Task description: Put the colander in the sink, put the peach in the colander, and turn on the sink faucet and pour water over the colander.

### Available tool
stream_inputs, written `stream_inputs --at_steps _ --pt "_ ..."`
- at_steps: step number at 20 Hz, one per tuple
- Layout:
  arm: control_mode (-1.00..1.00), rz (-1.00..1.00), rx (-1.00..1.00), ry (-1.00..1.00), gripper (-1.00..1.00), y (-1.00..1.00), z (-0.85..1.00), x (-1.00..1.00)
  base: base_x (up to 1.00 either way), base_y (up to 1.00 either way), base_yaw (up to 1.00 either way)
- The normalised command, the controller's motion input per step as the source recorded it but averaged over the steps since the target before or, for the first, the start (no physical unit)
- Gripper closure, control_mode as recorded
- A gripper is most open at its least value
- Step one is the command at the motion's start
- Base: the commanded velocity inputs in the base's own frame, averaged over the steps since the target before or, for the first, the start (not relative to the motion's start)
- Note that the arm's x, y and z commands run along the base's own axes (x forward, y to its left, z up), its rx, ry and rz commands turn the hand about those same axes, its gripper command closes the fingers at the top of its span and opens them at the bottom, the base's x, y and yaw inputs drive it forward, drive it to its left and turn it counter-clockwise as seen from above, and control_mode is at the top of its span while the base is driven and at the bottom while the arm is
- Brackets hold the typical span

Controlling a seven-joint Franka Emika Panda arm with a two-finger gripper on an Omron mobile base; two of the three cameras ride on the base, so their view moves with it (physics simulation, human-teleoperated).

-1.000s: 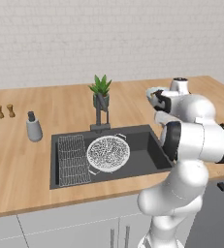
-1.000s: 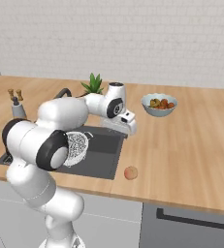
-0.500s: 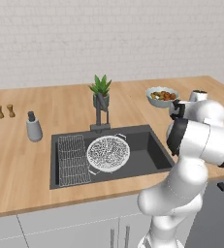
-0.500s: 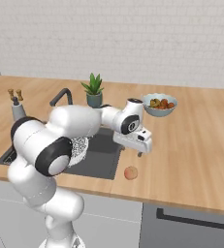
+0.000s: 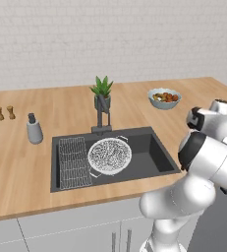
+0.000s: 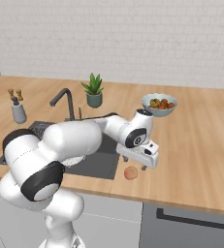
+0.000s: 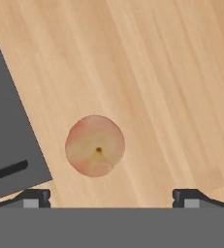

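Observation:
The white mesh colander [image 5: 110,156] sits in the dark grey sink [image 5: 156,150], to the right of its wire rack [image 5: 74,161]. The dark sink faucet [image 5: 102,119] stands behind the basin, and no water shows at it. The orange-pink peach [image 6: 131,173] lies on the wooden counter just right of the sink's front corner. My gripper [image 6: 135,164] hangs open a little above it, pointing down. In the hand view the peach [image 7: 95,145] lies between and ahead of my fingertips [image 7: 36,197], nearer the left one, untouched.
A bowl of mixed fruit [image 6: 159,104] stands at the back right of the counter. A potted plant [image 5: 102,93] is behind the faucet, and a grey soap dispenser [image 5: 34,129] and two small shakers [image 5: 4,113] are left of the sink. The sink corner [image 7: 7,145] lies beside the peach.
My arm has swung from over the sink to the right and come down over the peach on the counter. The gripper stayed open; the colander has not moved.

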Motion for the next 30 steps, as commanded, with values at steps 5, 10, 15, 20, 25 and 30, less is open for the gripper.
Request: stream_inputs --at_steps 5,10,15,20,25,30 --pt "-1.0 0.0 0.0 0.0 -1.0 0.11 -0.22 0.01 0.0 0.0 0.0" --pt "-1.0 0.0 0.03 0.0 -1.0 -0.09 -0.43 0.15 0.0 0.0 0.0" --pt "-1.0 0.0 0.02 0.0 -1.0 0.0 -0.34 0.3 0.0 0.0 0.0" --pt "-1.0 0.0 0.01 0.0 -1.0 0.0 -0.11 0.04 0.0 0.0 0.0" --pt "-1.0 0.0 0.0 0.0 -1.0 0.0 -0.06 -0.26 0.0 0.0 0.0" --pt "-1.0 0.0 0.0 0.0 -1.0 0.0 -0.18 -0.02 0.0 0.0 0.0"
